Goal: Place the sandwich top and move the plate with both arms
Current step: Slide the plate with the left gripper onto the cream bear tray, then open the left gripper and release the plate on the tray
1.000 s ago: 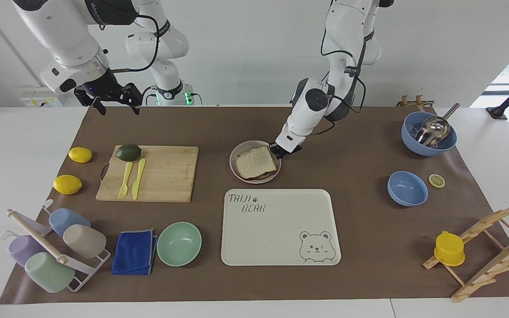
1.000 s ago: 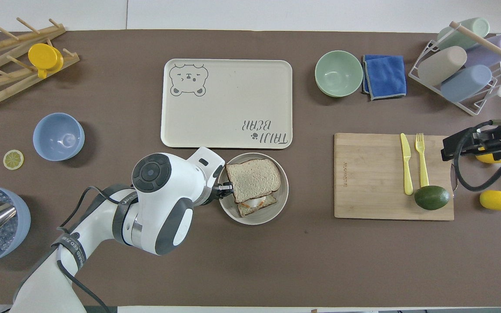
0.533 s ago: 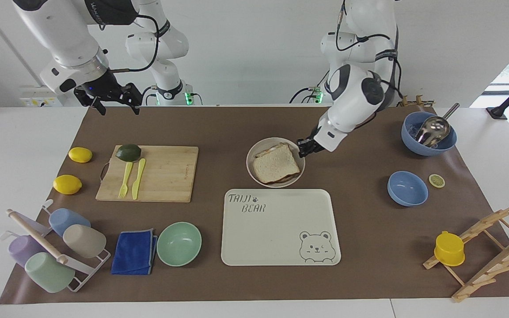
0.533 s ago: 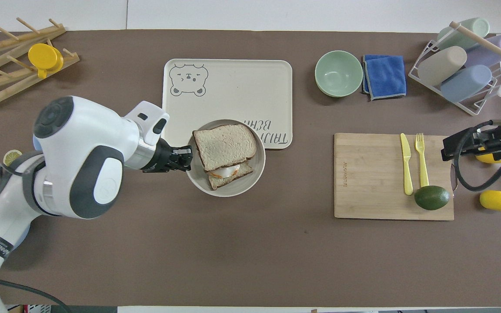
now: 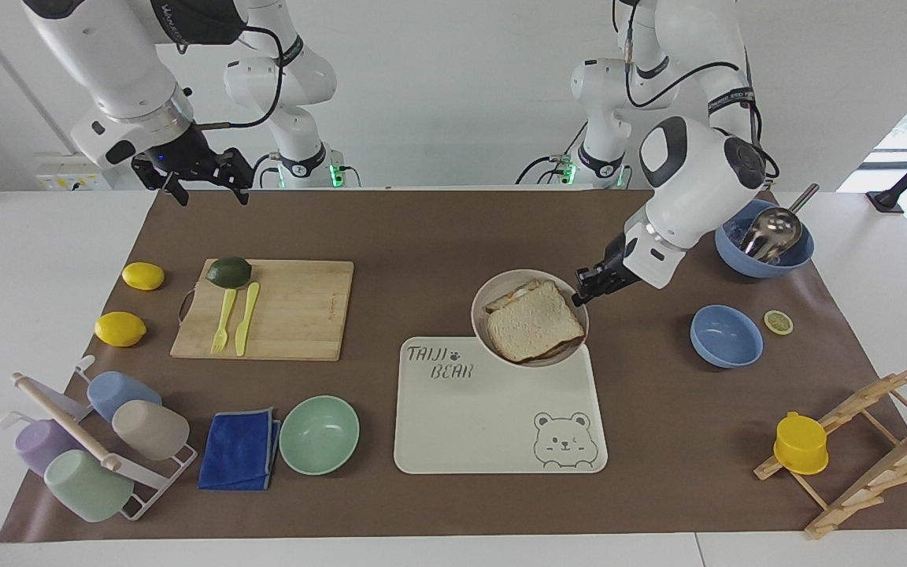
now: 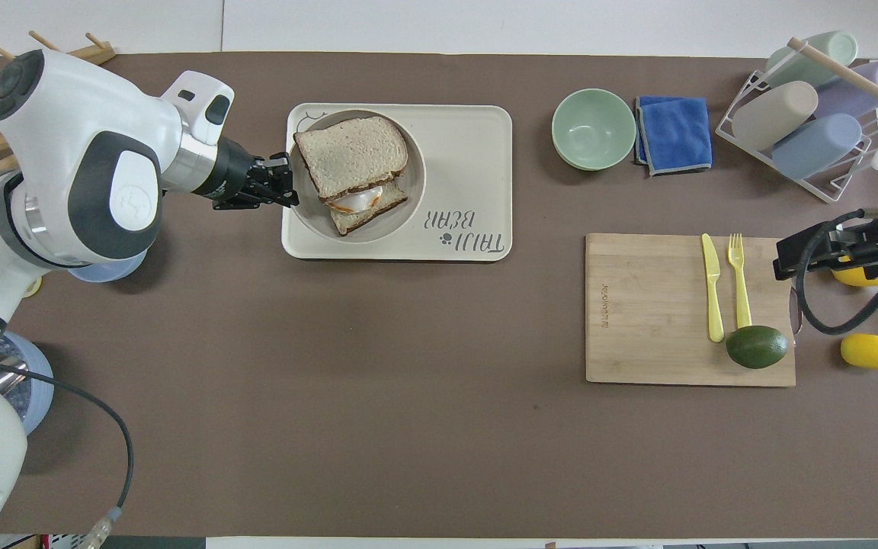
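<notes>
Brown mat (image 5: 658,425): tray (image 5: 485,433) under held plate (image 5: 493,293).

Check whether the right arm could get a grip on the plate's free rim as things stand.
Probably yes. The right gripper hangs open above the table's edge by the cutting board. The left gripper holds the plate by one rim over the tray; the rim toward the right arm shows nothing against it.

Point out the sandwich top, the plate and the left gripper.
sandwich top (image 5: 534,321), facing view: middle of the slice's upper face.
plate (image 5: 482,302), facing view: bare rim, toward the right arm's end.
left gripper (image 5: 584,293), facing view: between its fingertips, at the plate's rim.
</notes>
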### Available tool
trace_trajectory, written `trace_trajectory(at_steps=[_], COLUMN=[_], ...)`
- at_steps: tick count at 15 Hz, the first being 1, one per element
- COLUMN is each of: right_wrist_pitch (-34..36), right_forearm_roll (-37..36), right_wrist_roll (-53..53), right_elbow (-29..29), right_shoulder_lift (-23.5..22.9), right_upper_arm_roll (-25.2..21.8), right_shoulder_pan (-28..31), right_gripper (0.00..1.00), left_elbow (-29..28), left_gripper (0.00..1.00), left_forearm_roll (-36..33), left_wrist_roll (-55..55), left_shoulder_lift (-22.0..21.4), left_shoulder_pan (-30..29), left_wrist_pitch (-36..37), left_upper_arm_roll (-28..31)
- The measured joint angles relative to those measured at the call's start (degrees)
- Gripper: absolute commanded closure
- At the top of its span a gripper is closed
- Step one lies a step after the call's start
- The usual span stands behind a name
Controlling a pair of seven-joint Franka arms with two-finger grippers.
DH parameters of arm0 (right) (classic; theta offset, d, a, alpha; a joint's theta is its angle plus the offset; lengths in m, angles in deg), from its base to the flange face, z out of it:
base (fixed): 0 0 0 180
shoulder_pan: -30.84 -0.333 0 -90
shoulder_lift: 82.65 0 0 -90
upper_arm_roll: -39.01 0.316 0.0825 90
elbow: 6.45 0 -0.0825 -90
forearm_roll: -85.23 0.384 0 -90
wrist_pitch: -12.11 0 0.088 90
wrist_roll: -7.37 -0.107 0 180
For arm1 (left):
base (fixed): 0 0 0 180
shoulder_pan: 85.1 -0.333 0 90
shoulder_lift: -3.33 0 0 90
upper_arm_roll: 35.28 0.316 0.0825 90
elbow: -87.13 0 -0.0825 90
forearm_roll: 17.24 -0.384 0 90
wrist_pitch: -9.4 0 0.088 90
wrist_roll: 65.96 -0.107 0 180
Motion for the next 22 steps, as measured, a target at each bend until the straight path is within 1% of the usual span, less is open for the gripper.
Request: trace_trajectory(at_steps=[2, 3, 5, 14, 15, 16, 17, 22], right_wrist_pitch=[0.0, 0.0, 0.0, 0.01, 0.01, 0.01, 0.01, 0.02], right_forearm_roll=[0.0, 0.0, 0.0, 0.0, 0.0, 0.0, 0.0, 0.0], right_wrist_roll=[0.0, 0.0, 0.0, 0.0, 0.0, 0.0, 0.0, 0.0], right_elbow=[0.0, 0.0, 0.0, -0.03, -0.03, -0.03, -0.03, -0.03], right_shoulder_lift=[0.0, 0.0, 0.0, 0.0, 0.0, 0.0, 0.0, 0.0], right_upper_arm_roll=[0.0, 0.0, 0.0, 0.0, 0.0, 0.0, 0.0, -0.03], right_shoulder_pan=[0.0, 0.0, 0.0, 0.0, 0.0, 0.0, 0.0, 0.02], right_gripper=[0.0, 0.0, 0.0, 0.0, 0.0, 0.0, 0.0, 0.0], left_elbow=[2.98, 3.7, 4.28, 2.71, 2.62, 2.6, 2.61, 3.23], left_gripper=[1.0, 1.0, 1.0, 1.0, 0.84, 0.21, 0.0, 0.0], left_forearm_roll=[-0.01, -0.01, -0.01, -0.03, -0.03, -0.03, -0.03, -0.11], left_wrist_roll=[-2.92, -4.2, -5.71, -8.59, -8.64, -8.66, -8.69, -9.08], left_shoulder_lift=[5.09, 6.81, 8.68, 9.24, 9.24, 9.24, 9.22, 9.12], left_shoulder_pan=[0.09, 0.25, 1.11, 1.95, 1.95, 1.95, 1.95, 1.32], left_wrist_pitch=[-2.69, -4.11, -5.97, -7.59, -7.66, -7.7, -7.83, -8.18], left_upper_arm_roll=[-0.29, -0.5, -0.67, -0.63, -0.62, -0.61, -0.61, -0.4])
